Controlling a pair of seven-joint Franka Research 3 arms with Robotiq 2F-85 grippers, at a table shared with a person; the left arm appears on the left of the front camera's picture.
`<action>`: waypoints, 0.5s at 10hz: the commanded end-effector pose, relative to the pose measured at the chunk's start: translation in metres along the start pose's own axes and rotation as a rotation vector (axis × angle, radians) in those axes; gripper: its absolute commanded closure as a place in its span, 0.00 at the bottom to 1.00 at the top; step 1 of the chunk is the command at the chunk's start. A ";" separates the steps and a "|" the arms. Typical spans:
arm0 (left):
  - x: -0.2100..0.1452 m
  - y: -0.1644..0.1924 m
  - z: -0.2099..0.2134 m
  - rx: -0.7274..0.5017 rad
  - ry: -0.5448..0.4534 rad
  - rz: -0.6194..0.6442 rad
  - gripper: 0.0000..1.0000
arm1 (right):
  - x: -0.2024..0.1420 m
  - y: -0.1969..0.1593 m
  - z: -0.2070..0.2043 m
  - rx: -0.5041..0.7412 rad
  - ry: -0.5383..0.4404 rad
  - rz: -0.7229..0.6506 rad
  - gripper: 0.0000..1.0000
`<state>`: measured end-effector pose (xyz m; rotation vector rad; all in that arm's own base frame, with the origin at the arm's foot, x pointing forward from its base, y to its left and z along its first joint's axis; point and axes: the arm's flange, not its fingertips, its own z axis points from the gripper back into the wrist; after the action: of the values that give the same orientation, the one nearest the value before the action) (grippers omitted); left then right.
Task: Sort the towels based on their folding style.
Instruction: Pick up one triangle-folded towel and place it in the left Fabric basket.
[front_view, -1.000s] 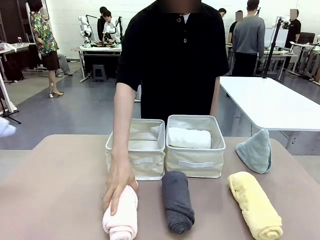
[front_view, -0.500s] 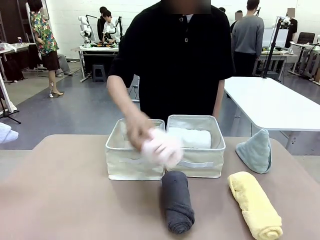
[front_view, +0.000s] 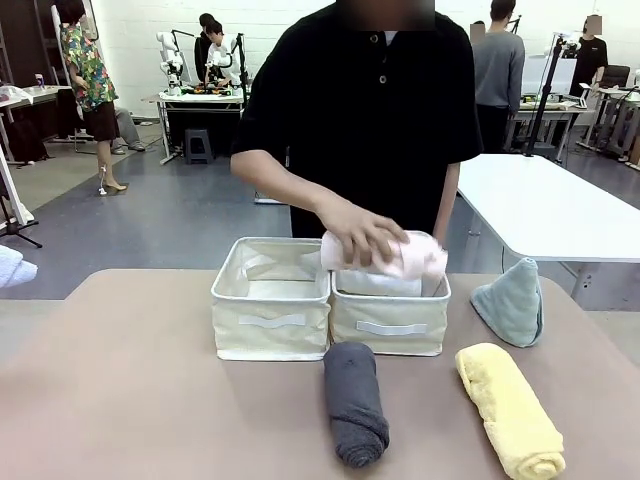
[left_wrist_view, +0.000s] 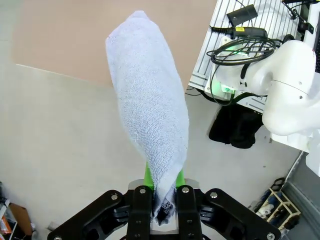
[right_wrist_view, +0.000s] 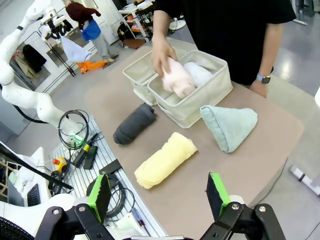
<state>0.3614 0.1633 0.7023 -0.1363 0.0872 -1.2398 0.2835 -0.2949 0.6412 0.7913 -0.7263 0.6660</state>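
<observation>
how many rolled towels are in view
4: white in the right basket, pink in the person's hand above it, grey and yellow on the table in front.

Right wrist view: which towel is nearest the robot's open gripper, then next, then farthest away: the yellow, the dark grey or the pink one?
1. Yellow towel, on the table just ahead of the right gripper.
2. Dark grey towel, farther along, toward picture left.
3. Pink towel, farthest, in the person's hand above the basket.

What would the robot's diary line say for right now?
person's hand: holding pink towel over right basket | left claw: shut on blue towel | right claw: open, empty
</observation>
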 end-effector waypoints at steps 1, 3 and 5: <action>-0.001 -0.002 0.001 0.003 0.001 0.001 1.00 | 0.002 0.000 0.003 0.012 -0.024 0.017 0.00; 0.000 0.000 0.000 0.000 0.000 0.000 0.85 | 0.002 0.000 0.003 0.012 -0.024 0.017 0.00; 0.063 0.008 0.009 0.002 -0.042 -0.047 0.85 | 0.002 0.000 0.003 0.012 -0.024 0.017 0.00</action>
<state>0.3750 0.1340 0.7031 -0.1472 0.0750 -1.2781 0.2836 -0.2948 0.6414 0.7910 -0.7264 0.6664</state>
